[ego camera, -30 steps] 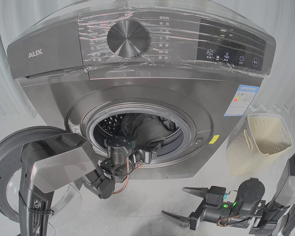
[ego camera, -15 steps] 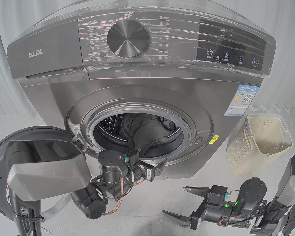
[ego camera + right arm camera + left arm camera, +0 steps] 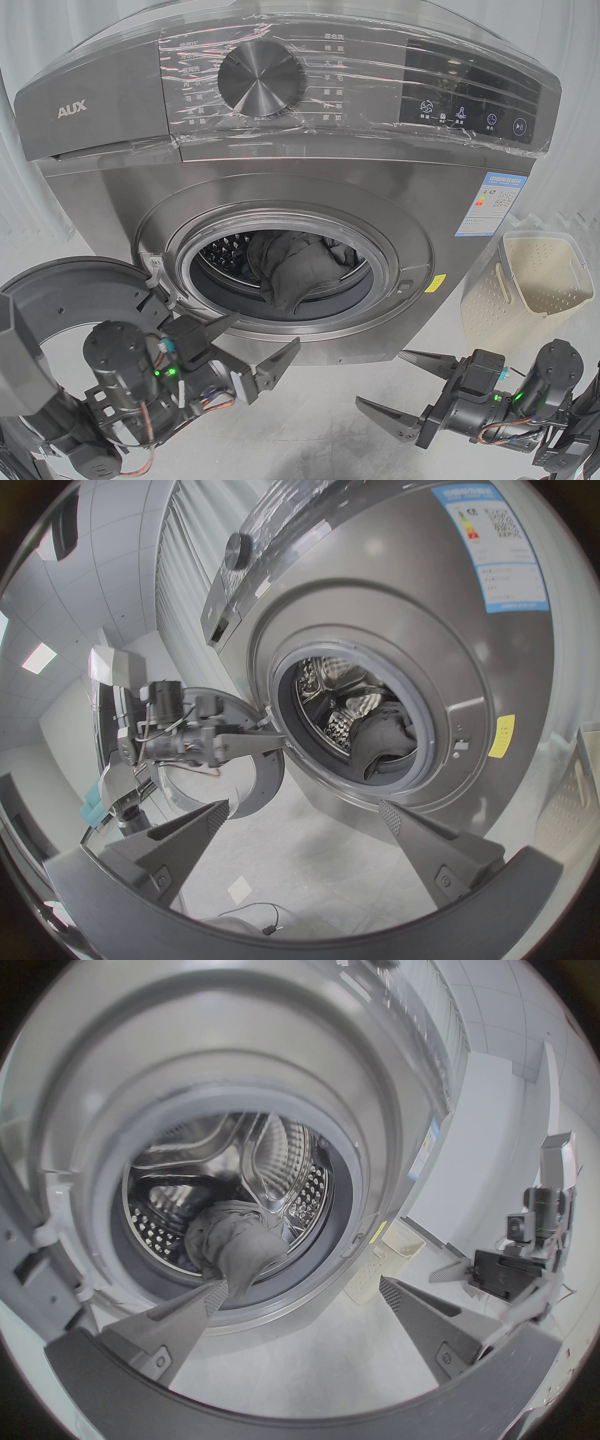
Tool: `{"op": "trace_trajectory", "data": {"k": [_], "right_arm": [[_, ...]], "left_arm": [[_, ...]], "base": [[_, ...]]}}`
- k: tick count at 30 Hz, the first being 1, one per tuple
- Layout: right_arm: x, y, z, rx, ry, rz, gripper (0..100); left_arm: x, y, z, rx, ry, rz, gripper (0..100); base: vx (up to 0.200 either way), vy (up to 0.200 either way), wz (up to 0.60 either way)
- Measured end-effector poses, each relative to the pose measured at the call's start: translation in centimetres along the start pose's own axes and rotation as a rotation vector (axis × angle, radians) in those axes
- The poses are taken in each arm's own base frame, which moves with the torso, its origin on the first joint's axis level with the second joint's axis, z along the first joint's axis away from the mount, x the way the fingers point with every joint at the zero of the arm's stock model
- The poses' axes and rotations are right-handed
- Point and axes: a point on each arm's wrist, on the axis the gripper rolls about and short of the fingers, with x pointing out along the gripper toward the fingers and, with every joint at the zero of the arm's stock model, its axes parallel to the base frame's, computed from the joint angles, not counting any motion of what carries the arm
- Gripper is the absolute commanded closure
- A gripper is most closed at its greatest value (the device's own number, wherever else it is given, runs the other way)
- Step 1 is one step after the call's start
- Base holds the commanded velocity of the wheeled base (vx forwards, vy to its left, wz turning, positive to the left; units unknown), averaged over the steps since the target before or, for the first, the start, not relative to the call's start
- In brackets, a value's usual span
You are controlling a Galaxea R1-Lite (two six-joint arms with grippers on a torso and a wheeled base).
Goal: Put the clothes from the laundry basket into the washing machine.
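Observation:
A dark grey garment (image 3: 294,269) lies in the drum of the washing machine (image 3: 294,181), one fold drooping over the door seal; it also shows in the wrist views (image 3: 234,1247) (image 3: 381,739). My left gripper (image 3: 265,329) hangs open and empty just below and in front of the drum mouth, its own view (image 3: 300,1282) facing the opening. My right gripper (image 3: 379,377) is open and empty low at the right, in front of the machine (image 3: 302,805). The cream laundry basket (image 3: 487,312) stands upright beside the machine on the right; no clothes show inside it.
The round door (image 3: 69,287) stands swung open to the left, close behind my left arm. Bare grey floor (image 3: 325,425) stretches between the two grippers. A loose cable (image 3: 262,917) lies on the floor under my right gripper.
My left gripper has drawn back out of the drum mouth, up and to the left, open and empty; the garment stays in the drum. The right gripper shifted slightly right and up.

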Motion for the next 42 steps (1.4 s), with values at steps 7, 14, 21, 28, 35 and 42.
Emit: {"op": "trace_trajectory", "data": {"k": [7, 14, 21, 28, 35, 42], "right_arm": [[-2.0, -0.3, 0.3, 0.021, -0.017, -0.037, 0], [-2.6, -0.4, 0.6, 0.029, -0.033, -0.039, 0], [-2.6, -0.1, 0.5, 0.032, -0.025, -0.020, 0], [-2.6, 0.2, 0.5, 0.026, -0.024, -0.001, 0], [-2.4, 0.3, 0.4, 0.014, -0.015, 0.010, 0], [-1.4, 0.1, 0.5, 0.015, -0.032, -0.069, 0]], "left_arm": [[-5.0, 0.3, -0.5, -0.020, 0.052, -0.007, 0], [-3.5, 0.1, -1.2, -0.019, 0.063, -0.043, 0], [1.6, 0.2, -2.1, -0.009, 0.045, -0.067, 0], [7.5, 2.5, -3.2, 0.039, -0.005, -0.003, 0], [11.6, 6.6, -4.7, 0.063, -0.010, 0.097, 0], [13.9, 8.4, -5.7, 0.066, -0.023, 0.128, 0]], "base": [[0.000, 0.000, 0.00], [0.000, 0.000, 0.00], [0.000, 0.000, 0.00], [0.000, 0.000, 0.00], [0.000, 0.000, 0.00], [0.000, 0.000, 0.00]]}}
